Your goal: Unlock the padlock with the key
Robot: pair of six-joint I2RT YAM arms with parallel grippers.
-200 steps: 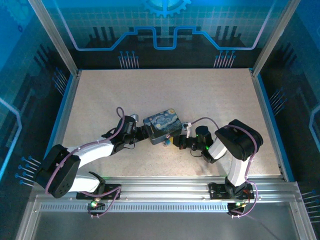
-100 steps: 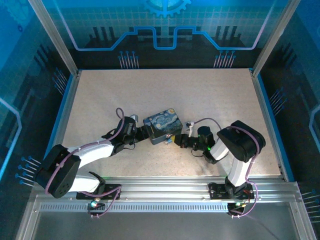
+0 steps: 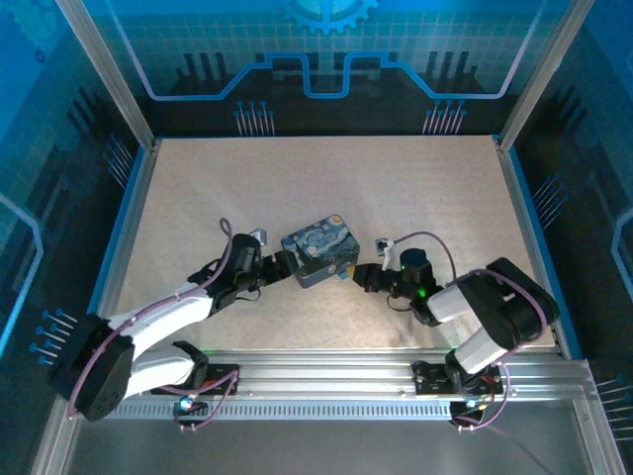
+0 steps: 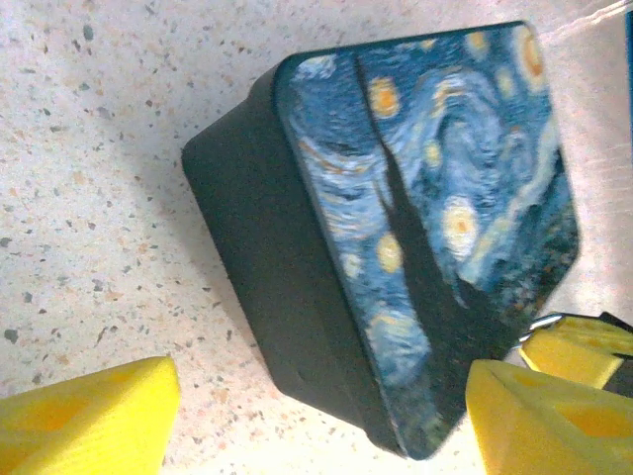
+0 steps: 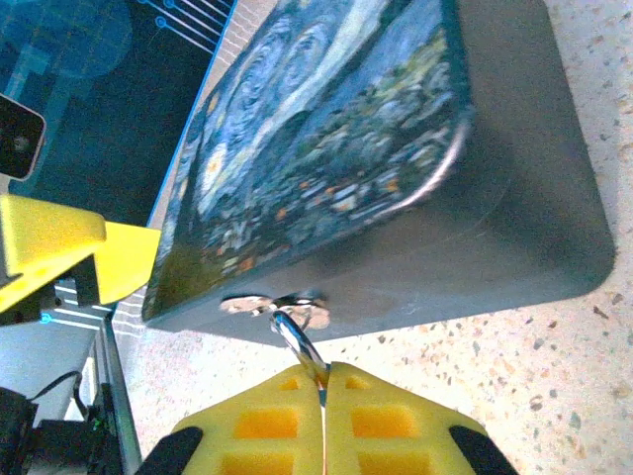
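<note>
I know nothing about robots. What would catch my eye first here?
The tin box, painted in blue and yellow swirls, lies in the middle of the table. The right hand is shut on a tiny padlock whose silvery shackle meets the clasp on the tin's side. The left hand stands open at the tin's other end, yellow fingers wide apart.

Left end effector (image 3: pixel 280 265) spread wide; right end effector (image 5: pixel 323 396) pinched tight on padlock (image 5: pixel 295 341); both arms low, angled inward.

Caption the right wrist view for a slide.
Right gripper, shut on the padlock, holds it at the clasp on the tin's side.
</note>
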